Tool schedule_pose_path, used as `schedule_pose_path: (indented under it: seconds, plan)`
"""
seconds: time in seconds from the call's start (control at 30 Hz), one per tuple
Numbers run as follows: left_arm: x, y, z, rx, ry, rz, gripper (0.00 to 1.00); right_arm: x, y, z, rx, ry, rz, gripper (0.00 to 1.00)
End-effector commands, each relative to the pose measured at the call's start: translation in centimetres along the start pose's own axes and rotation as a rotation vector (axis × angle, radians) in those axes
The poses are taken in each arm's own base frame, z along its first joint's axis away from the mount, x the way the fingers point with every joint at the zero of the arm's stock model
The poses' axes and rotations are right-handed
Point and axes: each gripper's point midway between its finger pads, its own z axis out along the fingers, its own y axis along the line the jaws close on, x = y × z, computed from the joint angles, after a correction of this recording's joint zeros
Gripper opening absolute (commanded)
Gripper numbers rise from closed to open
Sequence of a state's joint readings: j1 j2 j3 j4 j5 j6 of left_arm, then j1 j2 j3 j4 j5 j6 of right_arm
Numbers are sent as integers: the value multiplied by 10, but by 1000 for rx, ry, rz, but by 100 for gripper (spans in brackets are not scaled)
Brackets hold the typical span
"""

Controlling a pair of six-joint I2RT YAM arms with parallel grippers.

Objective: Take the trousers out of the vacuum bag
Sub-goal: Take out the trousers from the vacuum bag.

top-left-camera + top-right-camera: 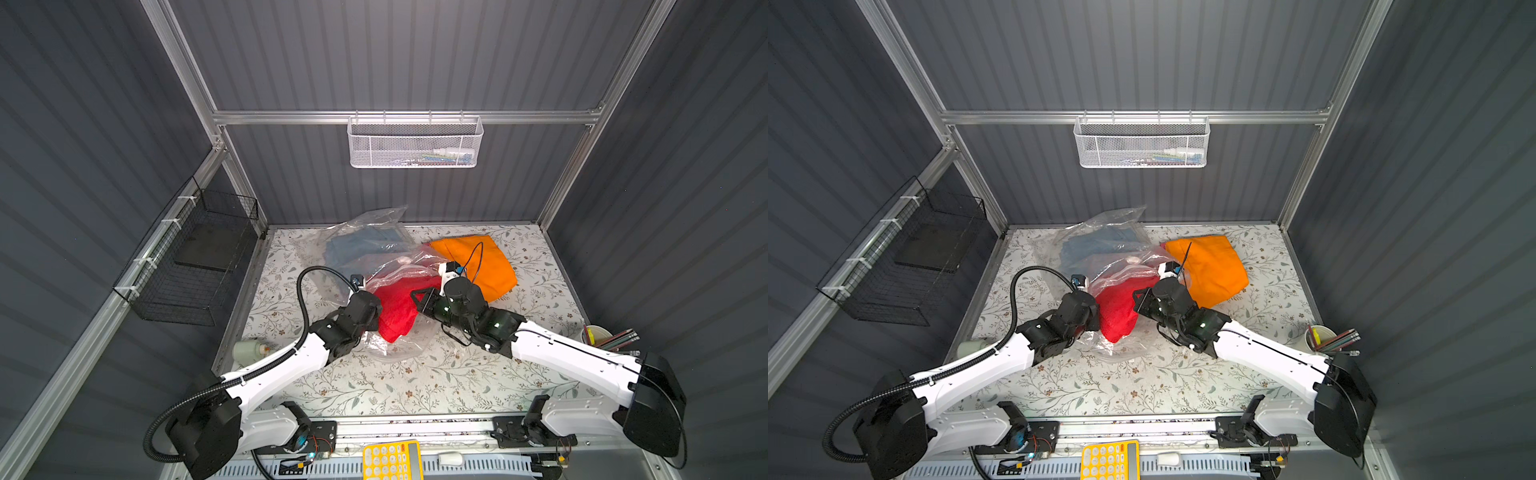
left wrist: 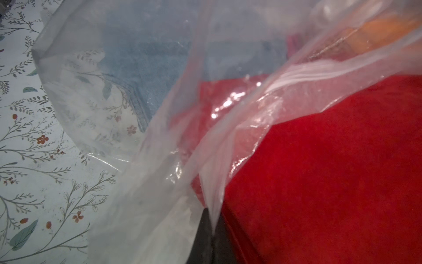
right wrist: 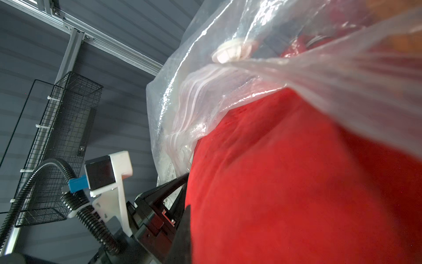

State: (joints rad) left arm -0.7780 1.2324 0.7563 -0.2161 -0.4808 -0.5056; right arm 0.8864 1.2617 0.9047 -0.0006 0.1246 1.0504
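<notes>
The calculator [image 1: 390, 459] up front is just clutter. Left gripper [image 2: 211, 235] pinches the bag [image 1: 365, 226] mouth and right gripper [image 1: 417, 300] is clamped on the red trousers [image 1: 397, 311], mid-table and half out. Next, I'd guess: pull them right while the bag is pinned.

Both arms share one look. The left arm [image 1: 282, 365] and right arm [image 1: 573, 357] have glossy white shells on the long links well back from the grippers, then chunky black joints right behind them. The left gripper [image 3: 185, 177] and right gripper [image 1: 415, 295] are plain matte black. A ribbed black conduit [image 1: 302, 307] comes off the left wrist, next to a white camera bracket [image 3: 118, 169] with a blue plug [image 3: 78, 182]. The right wrist has a thin black cable loop [image 1: 481, 245] and little green lights [image 1: 496, 325].
</notes>
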Motion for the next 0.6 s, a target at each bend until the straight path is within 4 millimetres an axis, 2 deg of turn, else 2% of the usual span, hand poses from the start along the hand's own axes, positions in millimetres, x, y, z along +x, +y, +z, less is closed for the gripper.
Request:
schedule_pose_path:
  seconds: [0.0,0.2,0.23,0.3,0.37,0.47,0.57]
  plan:
    - [-12,-6,2,0,-20,0,0,-20,40,-22,-128,-77,-14,0]
    - [-13,-11,9,2,-11,3,0,-42,61,-54,-158,-140,-72,0]
    - [-13,-12,10,6,-11,2,0,-50,69,-68,-183,-163,-75,0]
    - [-13,-14,11,8,-9,3,0,-56,72,-76,-189,-185,-85,0]
    - [-15,-15,12,9,-8,3,0,-58,72,-79,-187,-195,-87,0]
    - [-16,-18,13,16,-4,9,0,-53,69,-73,-187,-181,-69,0]
    - [-18,-19,13,17,-6,13,0,-50,81,-64,-233,-167,-46,0]
